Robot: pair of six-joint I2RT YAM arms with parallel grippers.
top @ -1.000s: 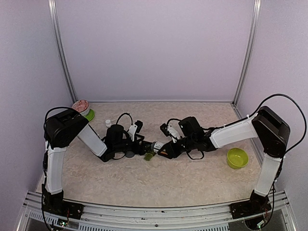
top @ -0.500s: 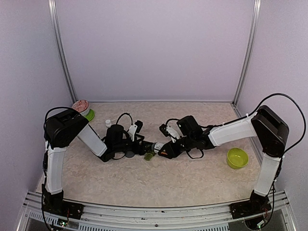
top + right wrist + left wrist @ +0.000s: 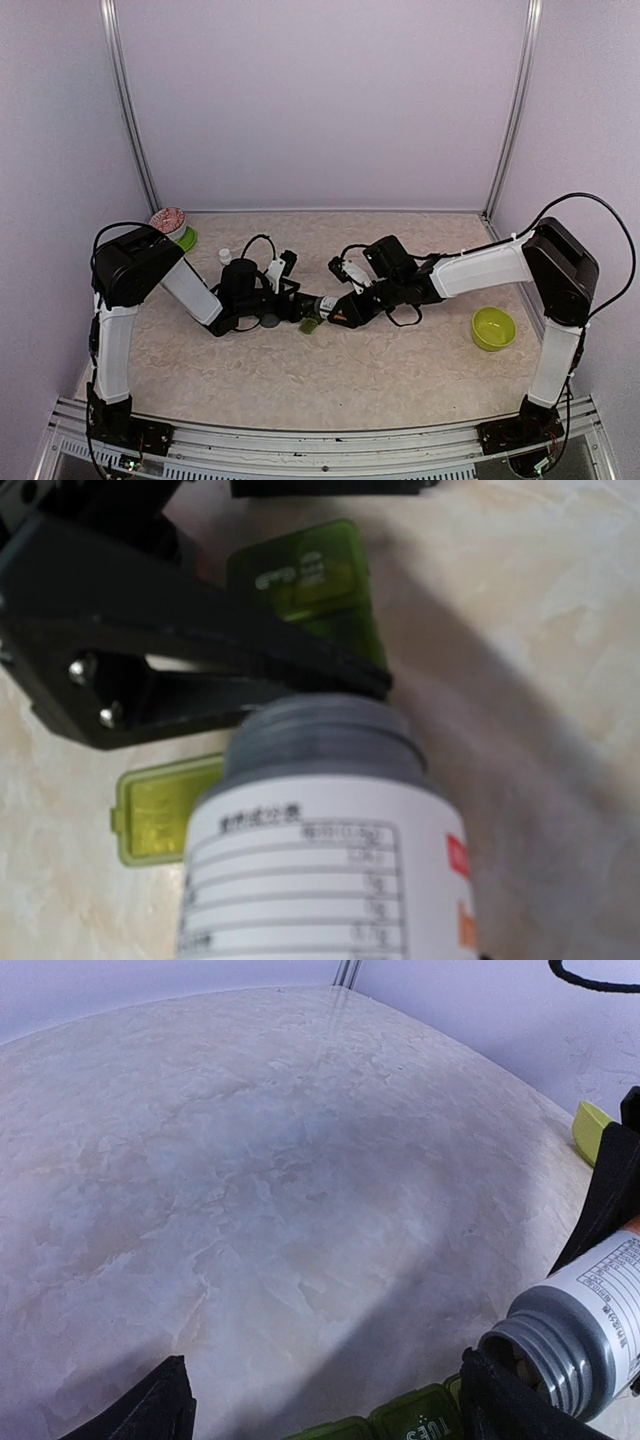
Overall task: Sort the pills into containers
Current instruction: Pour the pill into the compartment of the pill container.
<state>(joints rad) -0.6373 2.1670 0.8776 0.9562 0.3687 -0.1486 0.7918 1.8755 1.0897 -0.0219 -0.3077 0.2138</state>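
The containers (image 3: pixel 412 1420), a dark green strip of joined lidded squares with one lid marked TUES, lie at the bottom edge of the left wrist view. My left gripper (image 3: pixel 325 1365) stands wide open around them, and its right finger (image 3: pixel 505 1405) crosses the strip. In the right wrist view one lid (image 3: pixel 305 575) stands flipped up. My right gripper (image 3: pixel 345 308) is shut on a white-labelled pill bottle (image 3: pixel 320 860). The bottle is tilted, and its grey uncapped mouth (image 3: pixel 520 1355) points at the strip (image 3: pixel 310 324). No pills show plainly.
A lime-green bowl (image 3: pixel 493 328) sits at the right, near the right arm's base. At the back left corner stands a red-patterned round thing on a green base (image 3: pixel 172 222). A small white object (image 3: pixel 225 256) and a grey cap (image 3: pixel 270 321) lie by the left arm.
The right forearm and wrist have edged slightly to the left. The bottle, the strip and the left arm have kept their places.
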